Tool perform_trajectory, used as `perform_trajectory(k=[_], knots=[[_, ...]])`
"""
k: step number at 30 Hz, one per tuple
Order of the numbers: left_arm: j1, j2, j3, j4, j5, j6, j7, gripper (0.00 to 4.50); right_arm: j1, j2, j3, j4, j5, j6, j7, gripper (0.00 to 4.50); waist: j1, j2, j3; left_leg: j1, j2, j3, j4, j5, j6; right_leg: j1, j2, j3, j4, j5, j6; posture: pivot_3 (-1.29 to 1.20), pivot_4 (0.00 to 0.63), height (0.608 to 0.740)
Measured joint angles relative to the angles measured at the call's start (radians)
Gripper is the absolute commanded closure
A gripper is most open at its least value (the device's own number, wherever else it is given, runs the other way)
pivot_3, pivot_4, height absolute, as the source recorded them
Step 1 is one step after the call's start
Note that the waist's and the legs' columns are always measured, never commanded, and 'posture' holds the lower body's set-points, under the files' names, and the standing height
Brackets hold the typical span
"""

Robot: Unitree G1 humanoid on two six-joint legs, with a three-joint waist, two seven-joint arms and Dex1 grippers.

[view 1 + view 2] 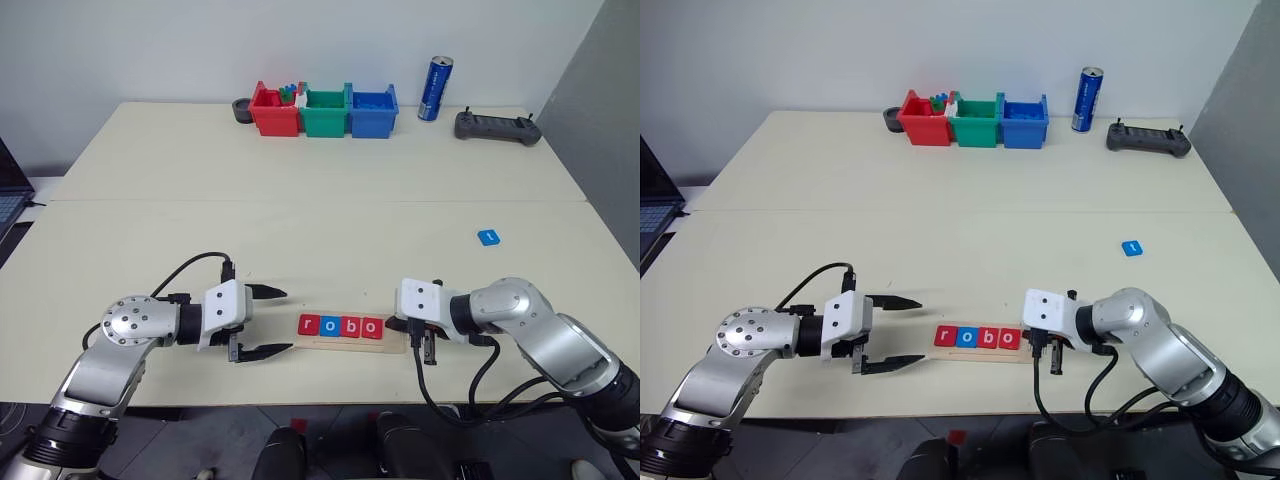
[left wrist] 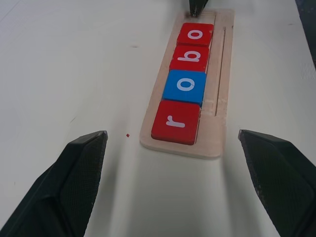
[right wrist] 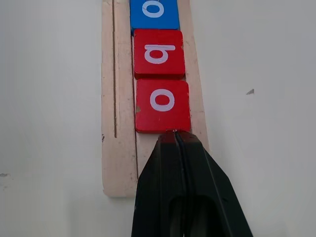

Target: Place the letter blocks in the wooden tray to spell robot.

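So the long pale wooden tray (image 1: pixel 352 345) is lying at the near edge of the cream table (image 1: pixel 300 200), carrying four flat square letter tiles in a row: a red r (image 2: pixel 176 122), a blue o (image 2: pixel 185 85), a red b (image 2: pixel 190 58) and a red o (image 3: pixel 162 105). Four of five are seated, and the last slot at the tray's right end is waiting empty. The right gripper (image 3: pixel 175 136), its black fingers pressed fully together and holding nothing, is pointing down at the tray end, its tip at the last o's edge. The left gripper (image 1: pixel 262 322) is hovering level just left of the tray, jaws spread wide, empty. Farther out to the right, the small blue tile (image 1: pixel 487 237) is lying well apart, presumably the missing t.
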Motion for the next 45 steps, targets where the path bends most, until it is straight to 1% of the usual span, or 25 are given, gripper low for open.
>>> perform_trajectory(k=[5,11,14,17,21,26,30,38,45], knots=[[0.000,0.000,0.000,-0.002,0.000,0.003,0.001,0.00,-0.032,0.029,0.021,0.002,-0.011,0.004,0.003,4.48,0.000,0.000,0.000,0.000,0.000,0.000,0.000,0.000,0.000,0.000,0.000,0.000,0.000,0.000,0.000,0.00,0.150,0.740],[0.000,0.000,0.000,-0.002,0.000,0.002,0.001,0.00,-0.033,0.034,0.036,0.003,-0.014,0.012,0.004,4.48,0.000,0.000,0.000,0.000,0.000,0.000,0.000,0.000,0.000,0.000,0.000,0.000,0.000,0.000,0.000,0.00,0.150,0.740],[-0.004,-0.002,0.000,0.014,0.000,-0.017,-0.001,0.00,-0.027,-0.008,0.025,-0.010,-0.005,0.021,0.022,4.48,0.001,0.000,0.000,-0.001,0.000,0.000,0.000,0.000,0.000,0.000,0.000,0.000,0.000,0.000,-0.001,0.00,0.150,0.740],[-0.004,-0.006,0.000,0.050,0.001,-0.036,-0.006,0.00,-0.018,-0.049,-0.013,-0.030,0.004,0.026,0.030,4.48,0.001,0.000,0.000,-0.001,0.000,0.000,0.000,0.000,0.000,0.000,-0.001,0.000,0.000,0.000,0.000,0.00,0.150,0.740],[-0.008,-0.016,0.000,0.101,0.006,-0.083,-0.011,0.00,-0.002,-0.064,-0.020,-0.045,0.009,0.031,0.036,4.48,0.001,0.000,0.000,0.000,0.000,0.000,0.000,0.000,0.000,0.000,0.000,0.000,0.000,0.000,0.000,0.00,0.150,0.740],[-0.011,-0.022,-0.002,0.134,0.014,-0.110,-0.013,0.00,0.023,-0.057,-0.004,-0.031,-0.001,0.013,0.030,4.48,0.001,0.000,0.000,-0.001,0.000,0.000,0.000,0.000,0.000,0.000,0.000,0.000,0.000,0.000,0.000,0.00,0.150,0.740],[-0.012,-0.023,-0.004,0.126,0.015,-0.105,-0.009,0.00,0.030,-0.038,0.014,0.003,-0.024,-0.032,0.023,4.48,0.001,0.000,0.000,-0.001,0.000,0.000,0.000,0.000,0.000,0.000,0.000,0.000,0.000,0.000,0.000,0.00,0.150,0.740],[-0.003,-0.023,-0.004,0.049,0.014,-0.063,-0.002,0.00,0.030,0.009,0.024,0.038,-0.051,-0.093,0.020,4.48,0.001,0.000,0.000,0.000,0.000,0.000,0.000,0.000,0.000,0.000,0.000,0.000,0.000,0.000,0.000,0.00,0.150,0.740],[-0.004,-0.023,-0.004,0.008,0.014,-0.015,0.014,0.00,0.030,0.018,0.025,0.062,-0.062,-0.134,0.023,4.48,-0.002,0.000,0.000,0.001,0.000,0.000,0.000,0.000,0.000,0.000,0.000,0.000,0.001,0.000,0.000,0.00,0.150,0.740]])
